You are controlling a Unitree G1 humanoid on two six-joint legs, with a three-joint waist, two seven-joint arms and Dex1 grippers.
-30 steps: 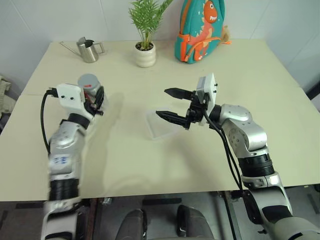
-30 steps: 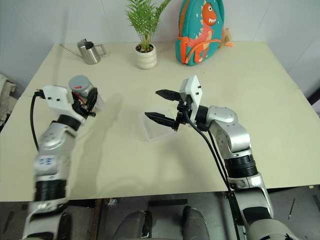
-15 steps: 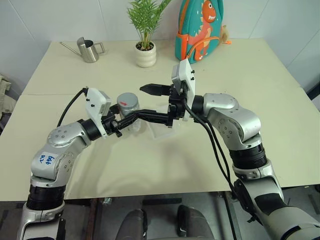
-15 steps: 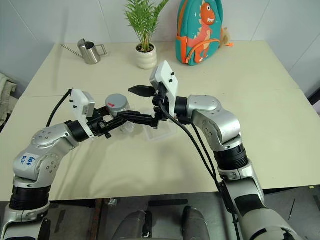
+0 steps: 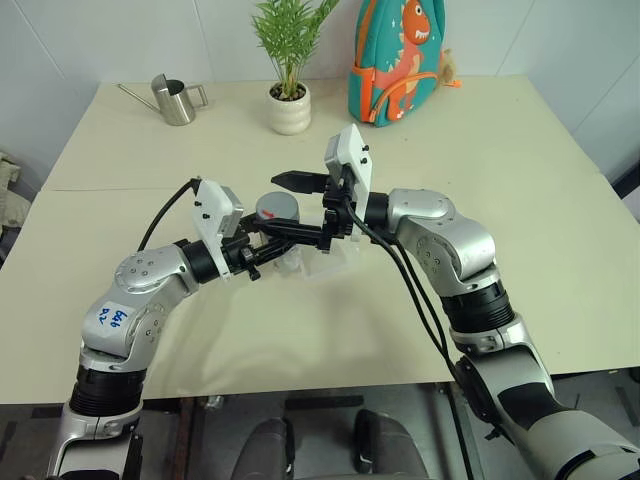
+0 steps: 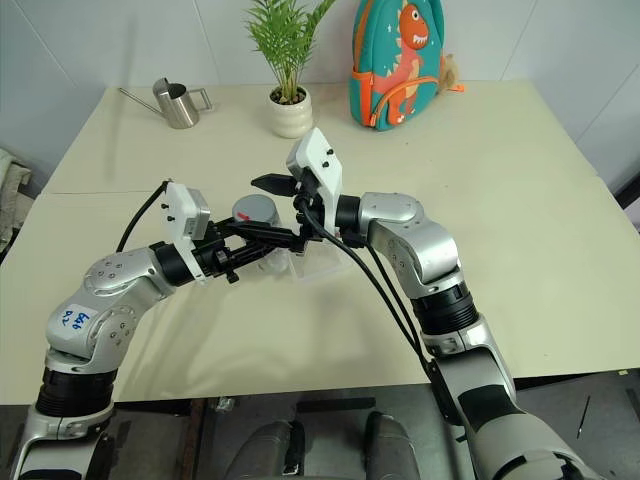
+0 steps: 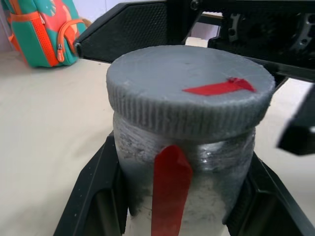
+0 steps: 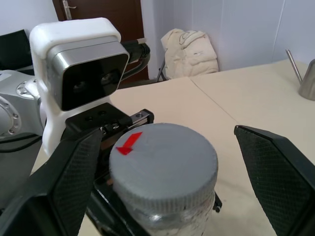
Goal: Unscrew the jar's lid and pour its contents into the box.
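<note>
Level, both arms meet at the jar (image 5: 277, 215).

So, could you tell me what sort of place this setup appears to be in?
Probably an indoor lab or office room, staged for robot trials: a plain cream table against white walls, dressed with props such as a potted plant, a small watering can and a child's dinosaur backpack.

jar (image 5: 279, 214) carried rightward by left gripper (image 5: 262, 252), right gripper (image 5: 296, 207) now straddling lid (image 7: 189, 88)

Staged test room: bare walls, table (image 5: 560, 200), potted plant (image 5: 289, 70), backpack (image 5: 396, 60).
</note>
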